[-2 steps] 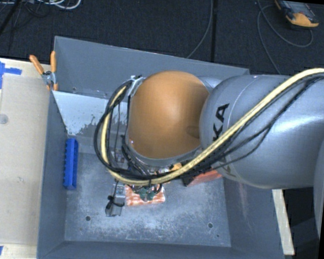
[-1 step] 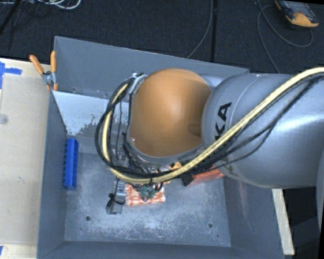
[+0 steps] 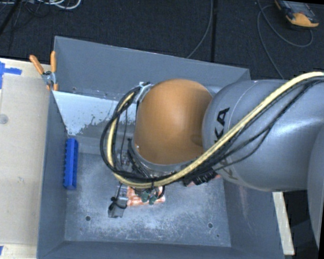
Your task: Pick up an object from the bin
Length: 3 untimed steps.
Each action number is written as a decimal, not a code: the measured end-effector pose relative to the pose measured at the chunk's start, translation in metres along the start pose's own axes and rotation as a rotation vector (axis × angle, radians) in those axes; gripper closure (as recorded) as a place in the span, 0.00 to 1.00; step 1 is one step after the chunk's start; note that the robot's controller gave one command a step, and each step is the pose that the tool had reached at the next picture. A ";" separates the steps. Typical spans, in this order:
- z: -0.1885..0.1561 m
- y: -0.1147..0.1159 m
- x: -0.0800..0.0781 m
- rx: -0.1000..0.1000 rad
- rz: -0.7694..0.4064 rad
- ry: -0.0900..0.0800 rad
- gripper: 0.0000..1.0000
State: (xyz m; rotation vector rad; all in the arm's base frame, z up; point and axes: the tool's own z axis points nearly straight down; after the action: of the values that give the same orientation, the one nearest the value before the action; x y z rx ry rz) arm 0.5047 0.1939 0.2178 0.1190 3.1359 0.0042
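My gripper point(image 3: 120, 203) down low at the bin's point(image 3: 197, 231) near middle, small pinkish thing point(image 3: 141, 198) with green bits just right of it, whether I'm clenched or released I cannot tell, blue ridged bar point(image 3: 71, 163) well left, letters "KA" readable on my arm point(image 3: 265, 143)

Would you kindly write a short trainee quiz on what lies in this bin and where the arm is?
1. True or false: the long blue ridged plastic bar lies by the grey metal bin's wall at the view's left.
2. Nearest the gripper lies: A) the blue bar; B) a small pinkish lump; C) a yellow ball.
3. Fill in: the arm reaches in from the view's ____.
Key: 1 true; 2 B; 3 right.
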 end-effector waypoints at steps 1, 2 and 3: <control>0.043 -0.019 -0.004 0.004 0.128 0.006 0.00; 0.108 -0.048 -0.018 0.001 -0.053 0.000 0.00; 0.152 -0.071 -0.026 0.002 -0.127 0.006 0.00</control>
State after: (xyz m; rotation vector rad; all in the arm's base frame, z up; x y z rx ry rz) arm 0.5255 0.1212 0.0654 -0.0806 3.1427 0.0014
